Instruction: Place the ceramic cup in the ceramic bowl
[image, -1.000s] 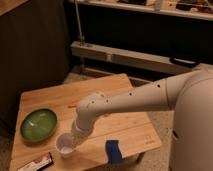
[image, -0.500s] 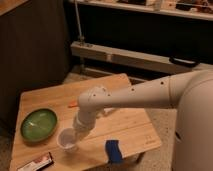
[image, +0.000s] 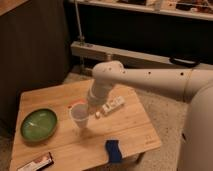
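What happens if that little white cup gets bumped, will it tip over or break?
The ceramic cup looks hard, so it probably will not squash in the gripper holding its rim. It is narrow and tapered, so a bump might tip it, and being round it may roll. Dropped on the wooden table, it could chip.

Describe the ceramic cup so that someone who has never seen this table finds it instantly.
Start at the wooden table. Near its middle, just right of the green ceramic bowl, the white arm's claw sits at the ceramic cup. It is the only small, whitish, handleless round vessel there, far narrower than the bowl.
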